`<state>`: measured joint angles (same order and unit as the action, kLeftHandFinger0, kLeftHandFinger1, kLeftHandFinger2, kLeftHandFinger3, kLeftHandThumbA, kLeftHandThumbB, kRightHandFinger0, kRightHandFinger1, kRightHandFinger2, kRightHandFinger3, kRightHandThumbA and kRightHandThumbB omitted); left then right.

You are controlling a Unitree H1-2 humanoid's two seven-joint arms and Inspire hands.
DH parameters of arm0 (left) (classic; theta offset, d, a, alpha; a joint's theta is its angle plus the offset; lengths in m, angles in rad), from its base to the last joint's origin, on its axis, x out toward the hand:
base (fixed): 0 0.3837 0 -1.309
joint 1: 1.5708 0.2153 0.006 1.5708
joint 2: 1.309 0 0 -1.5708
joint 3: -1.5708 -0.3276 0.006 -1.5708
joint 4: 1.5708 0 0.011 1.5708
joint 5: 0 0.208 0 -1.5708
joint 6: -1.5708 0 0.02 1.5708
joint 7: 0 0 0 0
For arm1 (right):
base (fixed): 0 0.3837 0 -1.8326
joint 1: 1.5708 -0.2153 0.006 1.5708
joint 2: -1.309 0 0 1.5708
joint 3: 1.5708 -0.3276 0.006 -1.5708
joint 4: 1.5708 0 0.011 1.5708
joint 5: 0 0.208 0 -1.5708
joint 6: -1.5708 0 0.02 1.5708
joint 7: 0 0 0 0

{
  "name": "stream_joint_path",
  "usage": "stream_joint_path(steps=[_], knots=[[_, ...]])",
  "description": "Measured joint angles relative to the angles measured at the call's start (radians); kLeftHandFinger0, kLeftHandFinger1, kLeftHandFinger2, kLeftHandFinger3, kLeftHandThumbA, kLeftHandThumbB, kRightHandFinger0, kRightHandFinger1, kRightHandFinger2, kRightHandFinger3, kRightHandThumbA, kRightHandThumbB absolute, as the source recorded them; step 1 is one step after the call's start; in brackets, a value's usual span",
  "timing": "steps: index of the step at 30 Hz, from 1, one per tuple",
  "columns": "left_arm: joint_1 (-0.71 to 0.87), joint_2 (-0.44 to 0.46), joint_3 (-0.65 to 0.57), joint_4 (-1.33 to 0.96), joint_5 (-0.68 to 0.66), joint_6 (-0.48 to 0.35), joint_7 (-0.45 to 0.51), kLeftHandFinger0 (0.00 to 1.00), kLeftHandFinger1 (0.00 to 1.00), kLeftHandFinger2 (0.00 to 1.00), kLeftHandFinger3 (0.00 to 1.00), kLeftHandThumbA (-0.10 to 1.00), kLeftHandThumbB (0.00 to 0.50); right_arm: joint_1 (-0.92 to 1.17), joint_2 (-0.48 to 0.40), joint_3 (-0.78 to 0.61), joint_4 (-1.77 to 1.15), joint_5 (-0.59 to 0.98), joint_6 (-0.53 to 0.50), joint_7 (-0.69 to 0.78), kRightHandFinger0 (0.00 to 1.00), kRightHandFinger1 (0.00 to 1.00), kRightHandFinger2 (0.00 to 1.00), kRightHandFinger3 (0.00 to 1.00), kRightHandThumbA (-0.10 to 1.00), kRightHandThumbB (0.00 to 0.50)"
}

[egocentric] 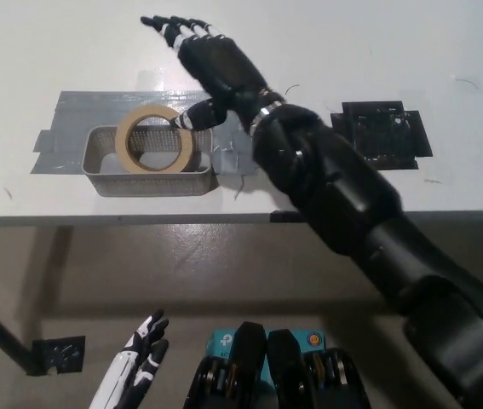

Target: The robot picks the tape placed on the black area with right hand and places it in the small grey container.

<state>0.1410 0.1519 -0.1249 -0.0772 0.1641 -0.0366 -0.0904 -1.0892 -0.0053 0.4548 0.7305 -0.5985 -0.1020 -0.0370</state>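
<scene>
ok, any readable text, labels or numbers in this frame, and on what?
None readable.
Teal object at the bottom edge: a white mark, too small and blurred to read.
Roll of tape, grey container, black patch: no print visible.

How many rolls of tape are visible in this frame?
1. The tape roll stands tilted in the small grey container, right robot hand open above and apart from it. The black area holds none.
</scene>
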Motion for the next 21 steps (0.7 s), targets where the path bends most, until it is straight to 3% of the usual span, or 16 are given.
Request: stream_joint_path(steps=[1,5,10,14,18,19,21], knots=[[-0.001,0.000,0.000,0.004,0.000,0.000,0.000,1.00,1.00,1.00,1.00,0.92,0.097,0.019,-0.013,-0.010,-0.045,0.013,0.002,0.015,1.00,1.00,1.00,1.00,1.00,0.394],[-0.011,0.000,0.001,0.020,0.000,0.000,0.000,1.00,1.00,1.00,1.00,0.94,0.102,0.106,-0.071,-0.045,-0.208,0.049,0.012,0.059,1.00,1.00,1.00,1.00,1.00,0.350],[-0.028,0.000,0.004,0.024,0.001,0.000,0.002,1.00,1.00,1.00,1.00,1.00,0.117,0.227,-0.149,-0.084,-0.388,0.086,0.032,0.093,1.00,1.00,1.00,1.00,1.00,0.357],[-0.046,-0.003,0.008,0.028,0.000,0.000,0.003,1.00,1.00,1.00,1.00,1.00,0.128,0.376,-0.226,-0.131,-0.541,0.128,0.050,0.113,1.00,1.00,1.00,1.00,1.00,0.293],[-0.064,-0.007,0.013,0.034,-0.001,0.000,0.003,1.00,1.00,1.00,1.00,1.00,0.114,0.543,-0.281,-0.177,-0.692,0.174,0.063,0.122,1.00,1.00,1.00,1.00,1.00,0.268],[-0.068,-0.008,0.014,0.036,-0.001,0.000,0.004,1.00,1.00,1.00,1.00,1.00,0.125,0.589,-0.291,-0.188,-0.729,0.186,0.065,0.123,1.00,1.00,1.00,1.00,1.00,0.284],[-0.076,-0.011,0.020,0.044,-0.002,0.000,0.005,1.00,1.00,1.00,1.00,1.00,0.113,0.695,-0.306,-0.211,-0.811,0.216,0.067,0.126,1.00,1.00,1.00,1.00,1.00,0.241]])
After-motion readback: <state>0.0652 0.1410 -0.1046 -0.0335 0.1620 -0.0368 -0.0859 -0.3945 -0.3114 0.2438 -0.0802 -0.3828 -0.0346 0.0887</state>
